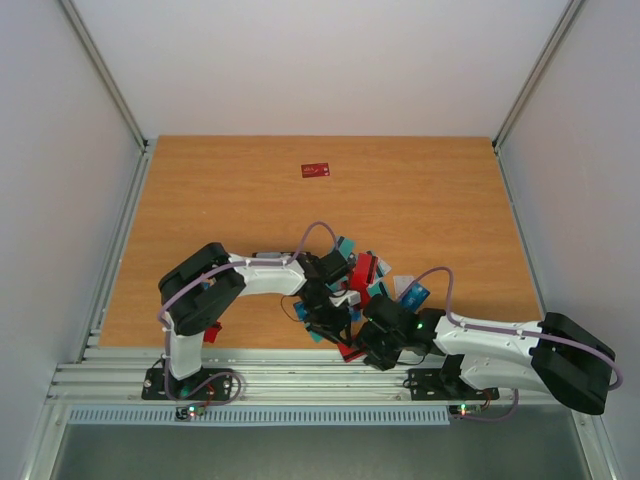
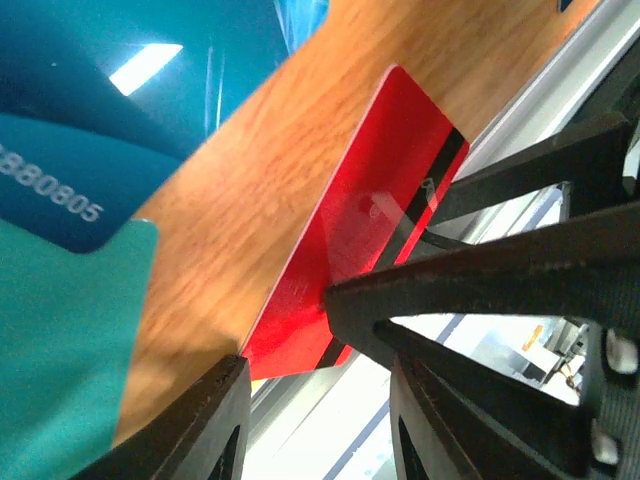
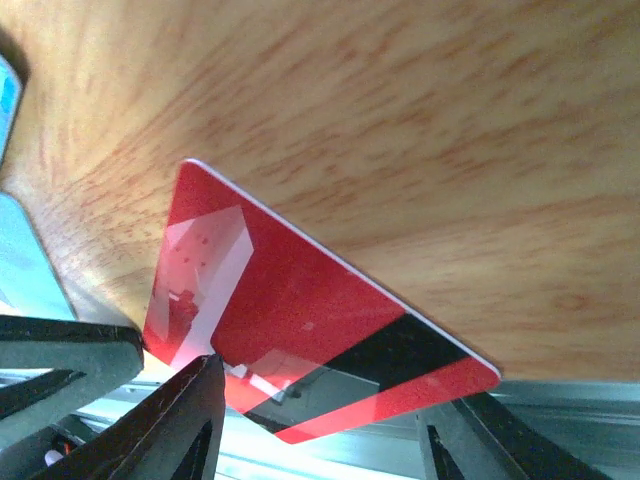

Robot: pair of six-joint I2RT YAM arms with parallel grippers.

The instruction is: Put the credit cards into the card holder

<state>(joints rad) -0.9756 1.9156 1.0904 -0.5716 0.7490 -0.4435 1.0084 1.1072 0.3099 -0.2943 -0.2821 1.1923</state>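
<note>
A red credit card with a black stripe [image 3: 300,300] lies on the wood table and overhangs its near edge; it also shows in the left wrist view [image 2: 370,220] and in the top view [image 1: 350,351]. My right gripper [image 3: 320,440] is open, its fingers astride the card's overhanging end. My left gripper [image 2: 315,420] is open right beside the same card's corner, facing the right gripper's finger [image 2: 480,270], which touches the card. More cards, red [image 1: 365,270], teal [image 1: 345,245] and blue [image 1: 412,293], lie in a heap behind the grippers. The card holder is hidden.
One red card [image 1: 315,170] lies alone far back on the table. A teal card [image 2: 60,340] and a dark teal numbered card [image 2: 60,200] sit close to the left gripper. Metal rails [image 1: 300,380] run below the table's near edge. The two grippers are crowded together.
</note>
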